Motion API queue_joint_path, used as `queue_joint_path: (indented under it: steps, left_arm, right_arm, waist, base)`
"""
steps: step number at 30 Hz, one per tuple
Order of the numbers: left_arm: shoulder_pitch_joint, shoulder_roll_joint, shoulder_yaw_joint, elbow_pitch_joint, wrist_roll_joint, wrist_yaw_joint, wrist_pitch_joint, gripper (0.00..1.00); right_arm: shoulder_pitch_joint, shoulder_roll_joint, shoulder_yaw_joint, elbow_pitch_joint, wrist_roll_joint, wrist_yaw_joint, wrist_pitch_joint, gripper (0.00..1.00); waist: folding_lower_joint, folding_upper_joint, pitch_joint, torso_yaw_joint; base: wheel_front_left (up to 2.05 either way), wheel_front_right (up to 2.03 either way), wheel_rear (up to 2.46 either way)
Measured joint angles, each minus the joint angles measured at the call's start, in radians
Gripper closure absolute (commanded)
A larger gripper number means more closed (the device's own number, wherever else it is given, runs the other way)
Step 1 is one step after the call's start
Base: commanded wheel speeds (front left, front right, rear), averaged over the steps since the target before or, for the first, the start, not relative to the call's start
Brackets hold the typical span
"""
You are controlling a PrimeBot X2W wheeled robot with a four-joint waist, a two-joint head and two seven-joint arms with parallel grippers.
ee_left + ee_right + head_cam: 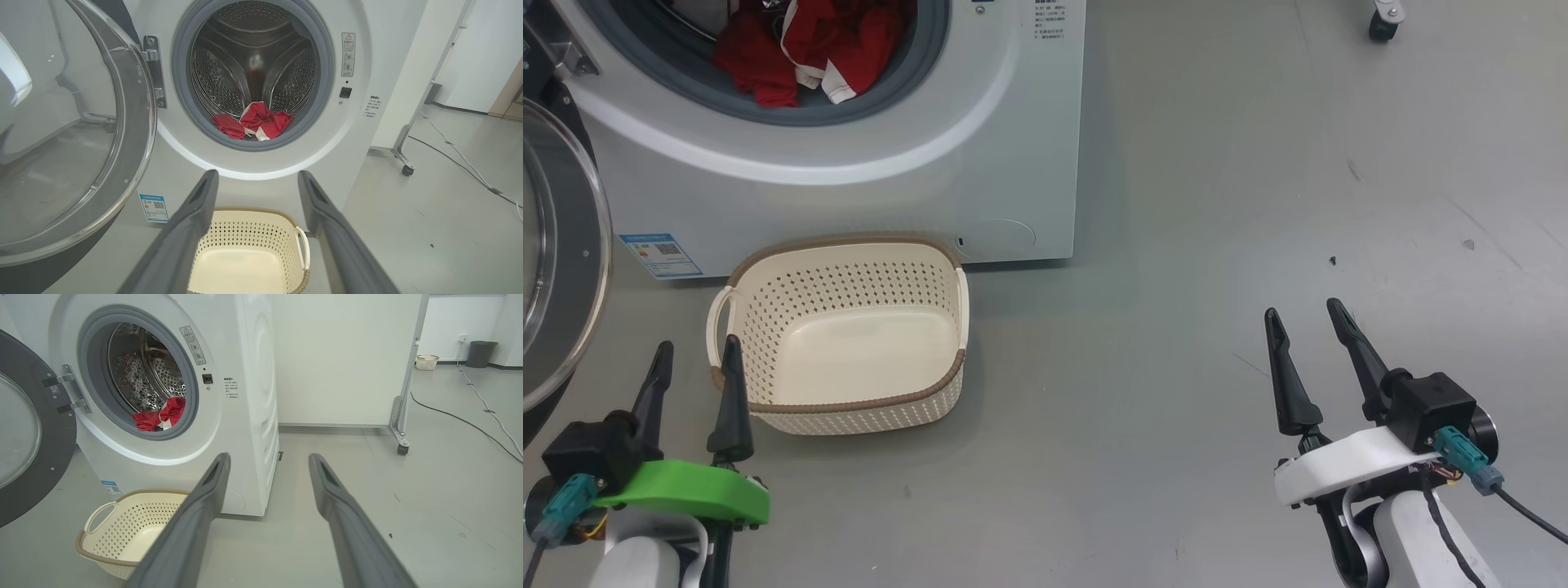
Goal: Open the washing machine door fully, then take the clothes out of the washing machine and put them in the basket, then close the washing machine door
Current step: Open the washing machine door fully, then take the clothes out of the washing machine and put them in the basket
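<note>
A smooth grey floor [1217,204] runs under everything, with pale walls behind. The clothes [257,120], a heap of bright red fabric with white trim, lie at the front lower edge of the perforated steel drum [253,49], just inside the grey gasket [182,81] of the washing machine [980,147]. The machine is a white front-loading box with a small blue label sticker [660,255] low on its front. The washing machine door [73,122] stands swung wide open on the robot's left, hanging from a metal hinge [153,69] beside the porthole, its clear glass bowl ringed by a dark rim. The basket [849,286] sits upright on the floor just in front of the machine's base, below the porthole, its smooth cream bottom in plain sight. The left gripper [698,345] is at the basket's near left corner with its two dark fingers spread and nothing between them. In the head view one finger overlaps that corner, and contact cannot be judged. In the left wrist view the fingers point toward the porthole, with the basket below them. The right gripper [1303,310] is well apart to the right over bare floor, its fingers likewise spread and holding nothing. Further out, the right wrist view shows a white panel [347,355] on a castor [402,449], a cable [470,424] trailing across the floor, a dark bin [481,353] and a second small basket [427,362] against the far wall.
</note>
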Motion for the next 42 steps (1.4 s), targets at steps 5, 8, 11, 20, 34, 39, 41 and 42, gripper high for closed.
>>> queue_joint_path:
  steps: [5, 8, 11, 20, 34, 39, 41, 42]
  left_arm:
    - [0.003, -0.003, 0.0, -0.004, 0.001, 0.0, 0.0, 0.0]
    - [0.011, -0.005, 0.0, -0.003, 0.0, 0.0, 0.0, 0.0]
    - [0.016, -0.006, 0.0, -0.003, 0.0, 0.0, 0.0, 0.0]
    - [0.016, -0.006, -0.002, -0.012, -0.003, 0.0, 0.0, 0.0]
    - [0.018, -0.006, -0.011, -0.019, -0.01, -0.001, 0.0, 0.0]
    - [0.019, -0.005, -0.013, -0.019, -0.011, -0.001, 0.0, 0.0]
    - [0.02, -0.005, -0.015, -0.019, -0.011, -0.001, 0.0, 0.0]
    - [0.02, -0.005, -0.015, -0.019, -0.011, -0.001, 0.0, 0.0]
  right_arm:
    - [0.001, 0.001, -0.002, 0.0, 0.0, 0.003, 0.0, 0.0]
    - [0.001, 0.002, -0.002, 0.0, 0.0, 0.003, 0.0, 0.0]
    - [0.004, 0.002, -0.003, 0.001, -0.004, 0.004, 0.0, 0.0]
    - [0.007, 0.004, -0.003, 0.005, -0.01, 0.009, 0.0, 0.0]
    - [0.011, 0.005, -0.003, 0.018, -0.019, 0.017, 0.0, 0.0]
    - [0.013, 0.005, -0.003, 0.021, -0.019, 0.021, 0.0, 0.0]
    - [0.014, 0.005, -0.003, 0.022, -0.019, 0.025, 0.0, 0.0]
    - [0.014, 0.005, -0.003, 0.023, -0.021, 0.025, 0.0, 0.0]
  waist:
    - [0.0, 0.0, -0.001, 0.0]
    - [0.0, 0.0, -0.003, 0.0]
    - [0.0, 0.0, -0.003, 0.0]
    - [0.0, 0.0, -0.003, -0.001]
    - [0.0, 0.0, -0.009, 0.004]
    - [0.0, 0.0, -0.011, 0.008]
    - [0.0, 0.0, -0.012, 0.009]
    - [0.0, 0.0, -0.013, 0.01]
  base:
    - [0.0, 0.0, 0.0]
    - [0.0, 0.0, 0.0]
    - [0.0, 0.0, 0.0]
    - [0.08, -0.08, 0.0]
    - [0.45, -0.57, 0.12]
    - [0.81, -0.96, 0.15]
    - [0.95, -1.1, 0.15]
    - [1.02, -1.16, 0.14]
